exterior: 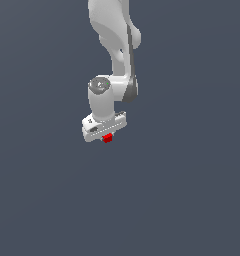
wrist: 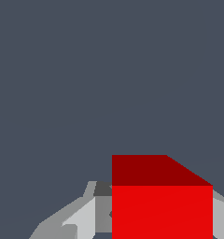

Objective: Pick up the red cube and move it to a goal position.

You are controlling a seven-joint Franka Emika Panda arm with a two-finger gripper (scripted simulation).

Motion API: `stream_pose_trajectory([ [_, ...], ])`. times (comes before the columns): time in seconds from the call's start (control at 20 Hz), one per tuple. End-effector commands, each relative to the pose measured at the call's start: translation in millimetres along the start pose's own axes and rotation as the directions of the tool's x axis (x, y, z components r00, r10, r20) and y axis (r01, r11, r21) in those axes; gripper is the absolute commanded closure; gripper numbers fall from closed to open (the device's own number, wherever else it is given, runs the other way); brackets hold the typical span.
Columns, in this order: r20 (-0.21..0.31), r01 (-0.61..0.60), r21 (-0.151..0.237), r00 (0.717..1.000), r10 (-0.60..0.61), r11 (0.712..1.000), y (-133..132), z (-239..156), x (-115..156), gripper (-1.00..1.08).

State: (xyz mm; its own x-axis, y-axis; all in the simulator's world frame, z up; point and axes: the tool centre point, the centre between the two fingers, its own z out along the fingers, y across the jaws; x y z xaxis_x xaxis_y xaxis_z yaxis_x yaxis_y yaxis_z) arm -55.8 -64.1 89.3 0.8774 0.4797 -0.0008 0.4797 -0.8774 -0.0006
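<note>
In the exterior view the white arm [exterior: 114, 50] hangs down from above against a plain dark grey-blue ground, its wrist pointing downward. The gripper [exterior: 106, 136] sits at its lower end, and the cube [exterior: 107, 138] shows only as a small red patch just under the gripper's body; the fingers themselves are too small to make out here. No surface edge can be told in this view.

The wrist view shows what the other hides: the cube [wrist: 162, 210] fills the space between grey fingers [wrist: 81, 219], one on each side and touching it, so the gripper is closed on the cube. One of its side faces looks darker red. No writing or labels appear anywhere.
</note>
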Motion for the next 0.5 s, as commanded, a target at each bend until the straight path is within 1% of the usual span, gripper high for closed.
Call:
stream_pose_trajectory([
  [0.0,-0.001,0.001,0.0,1.0,-0.001,1.0,2.2,-22.1,8.0,1.08],
  [0.45,-0.001,0.001,0.0,1.0,-0.001,1.0,12.3,-109.0,39.4,1.08],
])
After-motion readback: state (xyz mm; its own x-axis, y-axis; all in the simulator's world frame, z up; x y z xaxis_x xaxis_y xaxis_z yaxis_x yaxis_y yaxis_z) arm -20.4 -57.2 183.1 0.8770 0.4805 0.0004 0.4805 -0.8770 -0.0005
